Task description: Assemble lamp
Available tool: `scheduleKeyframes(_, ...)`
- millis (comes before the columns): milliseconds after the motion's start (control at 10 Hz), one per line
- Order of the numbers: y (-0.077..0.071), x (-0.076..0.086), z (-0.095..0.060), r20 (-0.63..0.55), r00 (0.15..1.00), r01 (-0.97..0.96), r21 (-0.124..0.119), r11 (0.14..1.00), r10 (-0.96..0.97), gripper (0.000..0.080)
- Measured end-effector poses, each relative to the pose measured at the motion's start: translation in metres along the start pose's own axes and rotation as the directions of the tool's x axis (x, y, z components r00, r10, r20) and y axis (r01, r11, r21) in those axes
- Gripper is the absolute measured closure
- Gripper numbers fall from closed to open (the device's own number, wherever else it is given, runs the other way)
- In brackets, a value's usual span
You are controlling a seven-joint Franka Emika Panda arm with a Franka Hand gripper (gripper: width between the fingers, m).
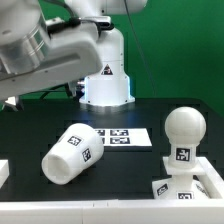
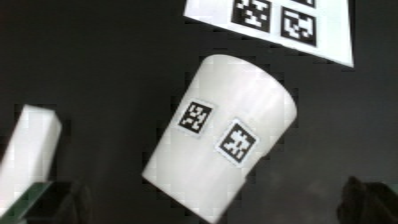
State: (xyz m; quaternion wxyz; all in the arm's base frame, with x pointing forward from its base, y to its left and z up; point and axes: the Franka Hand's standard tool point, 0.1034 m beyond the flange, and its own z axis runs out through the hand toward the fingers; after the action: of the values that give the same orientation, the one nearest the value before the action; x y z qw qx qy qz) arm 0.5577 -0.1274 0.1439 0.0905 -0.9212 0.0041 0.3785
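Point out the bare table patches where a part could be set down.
Free: the black table behind the tipped white tapered shade, and between shade and round white bulb. Crowded: the square base corner and around the marker board.

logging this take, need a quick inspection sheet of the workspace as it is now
surface: black table, bare in the middle
job's things: shade lying on its side; bulb upright on base, at the exterior view's right
clutter: marker board flat behind the shade; white piece at the table edge, unidentified
grippers: gripper fingertips barely in wrist view above the shade, state unclear
cables: black ones by the robot arm and pedestal
surroundings: robot pedestal, green wall
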Motion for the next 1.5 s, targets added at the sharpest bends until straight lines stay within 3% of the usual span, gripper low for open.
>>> scheduleKeyframes(100,0.007,0.004,0.009,0.105,0.989,-0.110,0.036,0.993,0.105,0.0101)
scheduleKeyframes(200,0.018,0.024,0.002,0.071,0.993,-0.097,0.020,0.995,0.095,0.0101)
scheduleKeyframes(300,0.016,0.025,-0.003,0.057,0.994,-0.093,0.013,0.996,0.092,0.0101)
scheduleKeyframes(600,0.000,-0.006,0.020,0.155,0.985,-0.081,0.028,0.996,0.075,0.0101)
scheduleKeyframes(700,-0.001,-0.008,0.023,0.167,0.978,-0.131,0.041,0.991,0.122,0.0101)
scheduleKeyframes(800,0.009,0.003,0.025,0.172,0.949,-0.278,0.054,0.959,0.265,0.0101)
scheduleKeyframes(900,0.015,0.009,0.024,0.154,0.929,-0.347,0.050,0.936,0.336,0.0101)
scheduleKeyframes(1100,0.029,0.015,0.024,0.073,0.939,-0.340,0.085,0.936,0.335,0.0101)
scheduleKeyframes(1500,0.027,0.013,0.028,0.090,0.938,-0.341,0.083,0.936,0.334,0.0101)
